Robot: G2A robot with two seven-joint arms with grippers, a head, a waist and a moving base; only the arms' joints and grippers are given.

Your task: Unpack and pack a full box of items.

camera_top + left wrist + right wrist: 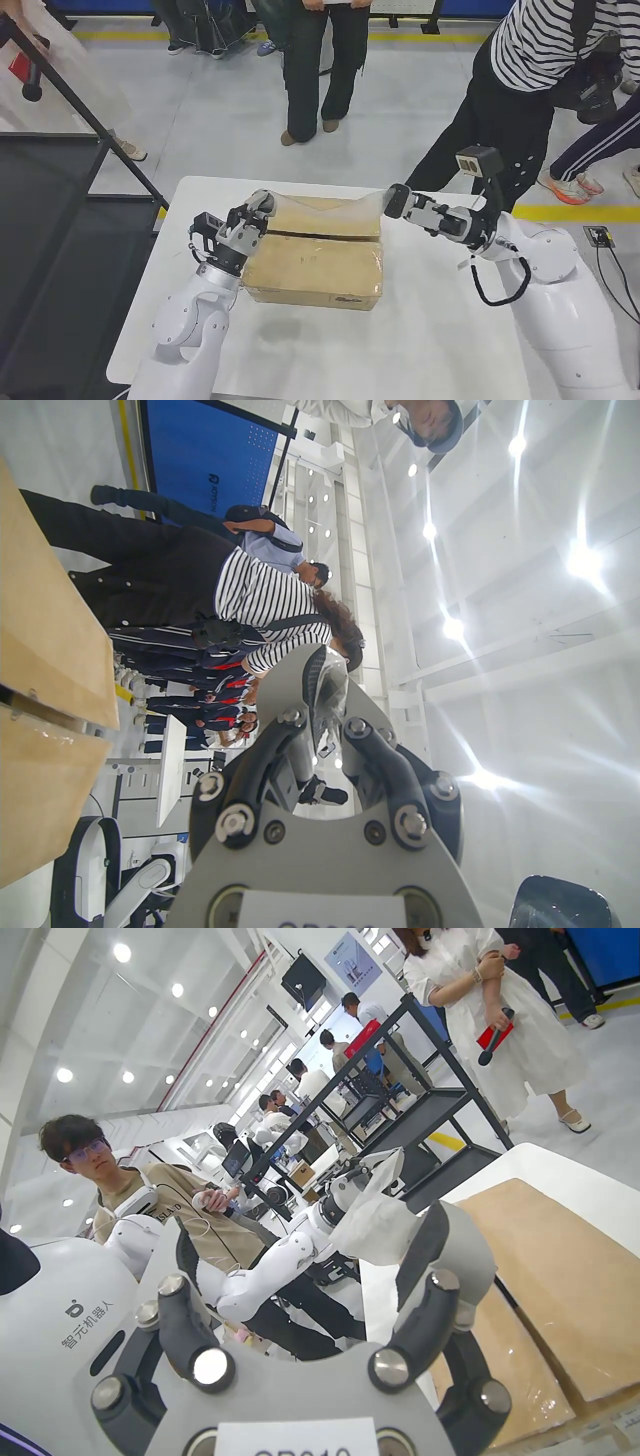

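A brown cardboard box [315, 270] lies on the white table [420, 340] with both top flaps down and a seam between them. My left gripper [255, 208] is at the box's left end, above the far flap, shut on a clear plastic strip [332, 685]. In the right wrist view that strip [372, 1228] runs from the left gripper [372, 1165] toward my right gripper [310, 1248] and rests against one of its fingers [440, 1238]. The right gripper [392, 200] hovers at the far right corner of the box, open wide.
A black metal rack [60, 250] stands off the table's left side. People stand behind the far edge, one in a striped top [540, 60] close to the right arm. The near half of the table is bare.
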